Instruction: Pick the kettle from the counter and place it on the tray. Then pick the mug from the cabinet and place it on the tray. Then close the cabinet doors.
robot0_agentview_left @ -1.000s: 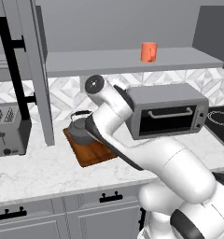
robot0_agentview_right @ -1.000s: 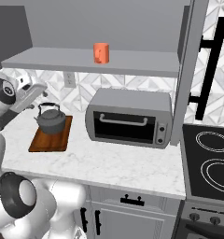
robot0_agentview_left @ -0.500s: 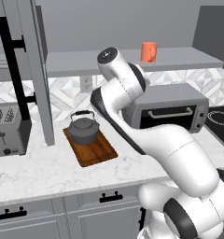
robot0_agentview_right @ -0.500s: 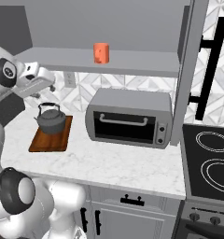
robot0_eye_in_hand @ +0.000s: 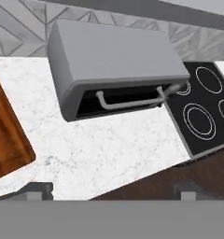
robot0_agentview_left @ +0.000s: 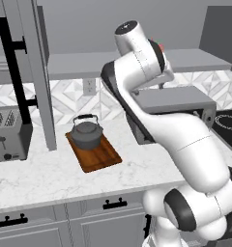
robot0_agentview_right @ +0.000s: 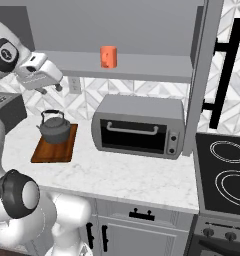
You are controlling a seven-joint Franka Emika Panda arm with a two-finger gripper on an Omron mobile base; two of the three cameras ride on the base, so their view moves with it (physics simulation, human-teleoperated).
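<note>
Hovering wide open and empty above the bench, pincer (robot0_agentview_right: 51,89) well short of the orange mug (robot0_agentview_right: 108,56) on the cabinet shelf (robot0_agentview_right: 137,67), kettle (robot0_agentview_left: 87,133) already on the tray (robot0_agentview_left: 94,155); risking knocking the mug over if approached too high.

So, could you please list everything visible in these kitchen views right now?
kettle: one, dark grey, on the tray
tray: one, reddish-brown wood, on the counter
mug: one, orange, on the cabinet shelf
cabinet doors: two, grey with black bar handles, open
counter: one, white marble-look
toaster oven: one, grey, on the counter right of the tray
toaster: one, grey, counter's left end
stove: one, black, right of the counter
drawers: grey, black handles, below the counter
gripper: one, open, empty, above the counter
</note>
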